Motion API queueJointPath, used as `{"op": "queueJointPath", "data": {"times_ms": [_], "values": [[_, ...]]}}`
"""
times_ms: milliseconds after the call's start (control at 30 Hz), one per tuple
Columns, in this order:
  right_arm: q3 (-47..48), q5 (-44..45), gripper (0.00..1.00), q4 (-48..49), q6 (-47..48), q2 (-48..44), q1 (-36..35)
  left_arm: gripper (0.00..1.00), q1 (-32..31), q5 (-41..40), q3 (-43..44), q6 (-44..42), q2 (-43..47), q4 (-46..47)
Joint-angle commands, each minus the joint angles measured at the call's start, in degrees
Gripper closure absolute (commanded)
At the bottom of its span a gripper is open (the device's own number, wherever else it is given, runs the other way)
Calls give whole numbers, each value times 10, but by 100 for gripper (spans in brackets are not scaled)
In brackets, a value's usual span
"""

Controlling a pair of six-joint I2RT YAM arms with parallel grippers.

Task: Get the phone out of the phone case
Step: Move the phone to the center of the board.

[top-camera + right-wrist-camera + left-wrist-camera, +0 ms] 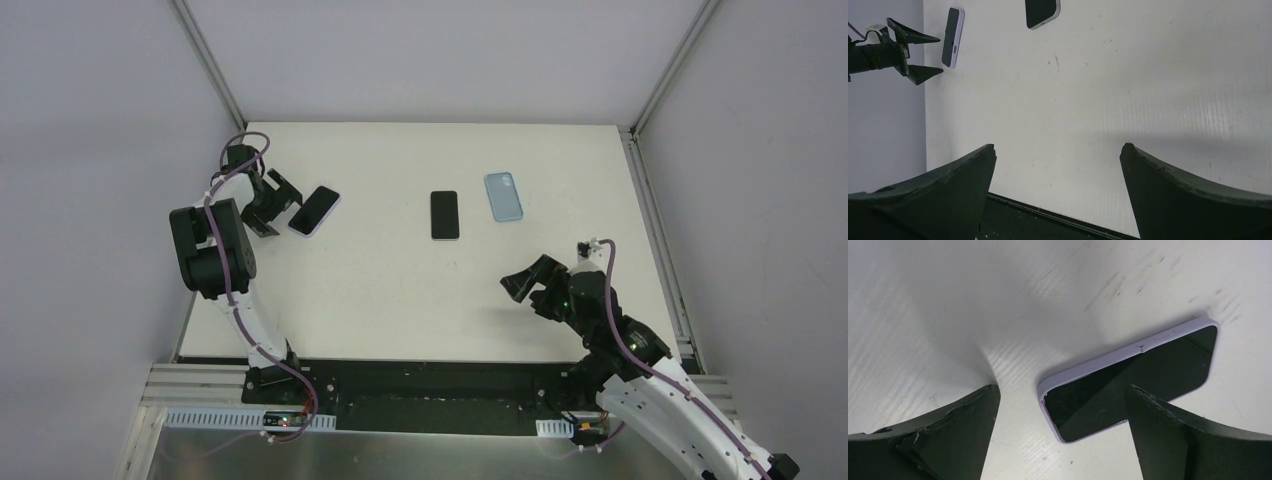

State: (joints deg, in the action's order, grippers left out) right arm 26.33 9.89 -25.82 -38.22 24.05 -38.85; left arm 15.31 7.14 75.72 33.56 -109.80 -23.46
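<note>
A black phone in a lavender case (315,210) lies screen up at the table's left. My left gripper (284,211) is open just left of it, its jaws facing the phone's near end. In the left wrist view the cased phone (1128,380) lies between and beyond the open fingers (948,440), untouched; the right finger hides part of one long edge. My left gripper's tips (1060,395) are over bare table. My right gripper (523,294) is open and empty at the near right, and nothing lies between its jaws in the right wrist view (1058,147).
A bare black phone (444,214) lies mid-table with a separate light blue case (504,196) to its right. The right wrist view shows that bare phone (1042,12), the cased phone (953,37) and the table's dark near edge (1048,217).
</note>
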Motion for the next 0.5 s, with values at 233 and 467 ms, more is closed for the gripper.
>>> {"op": "queueJointPath", "data": {"times_ms": [233, 467], "values": [[29, 1, 0, 9, 6, 9, 3, 12, -14, 50, 20, 7, -31, -16], [18, 0, 1, 14, 1, 1, 3, 18, -59, 44, 17, -4, -14, -16]]}}
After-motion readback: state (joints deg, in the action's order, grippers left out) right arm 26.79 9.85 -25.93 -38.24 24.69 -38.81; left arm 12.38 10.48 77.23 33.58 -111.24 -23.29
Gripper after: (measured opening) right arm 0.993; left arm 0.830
